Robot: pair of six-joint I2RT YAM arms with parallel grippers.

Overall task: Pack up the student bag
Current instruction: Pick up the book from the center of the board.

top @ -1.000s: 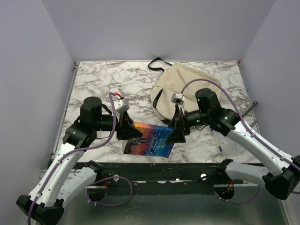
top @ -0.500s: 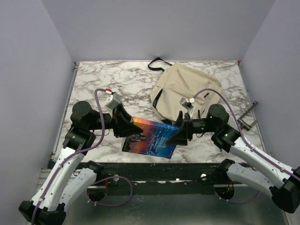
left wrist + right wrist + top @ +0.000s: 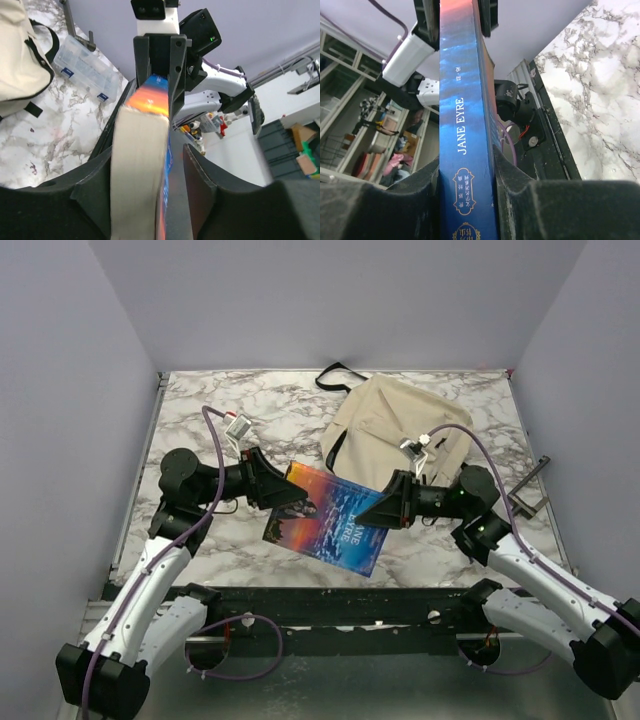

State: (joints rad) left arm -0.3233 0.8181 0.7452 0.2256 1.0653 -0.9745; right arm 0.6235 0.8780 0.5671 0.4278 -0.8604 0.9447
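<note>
A blue and orange book [image 3: 330,520], "Jane Eyre" on its spine [image 3: 461,105], hangs tilted above the table's front between both grippers. My right gripper [image 3: 377,513] [image 3: 467,170] is shut on its spine end, both pads pressed against the covers. My left gripper [image 3: 290,492] [image 3: 147,160] straddles the opposite end. One of its fingers [image 3: 102,170] lies on the page edge [image 3: 137,150], and a gap shows between the other finger and the cover. The cream student bag [image 3: 395,430] [image 3: 17,60] lies behind the book, its opening not visible.
A clear plastic compartment box [image 3: 85,67] lies on the marble table [image 3: 210,420] near the bag. A metal bracket [image 3: 530,485] sticks out at the table's right edge. The black rail [image 3: 330,600] runs along the front edge.
The book has risen a little higher in the air and tilted. My right jaws closed onto its spine end, my left jaws widened, and both wrists swung up and back.
</note>
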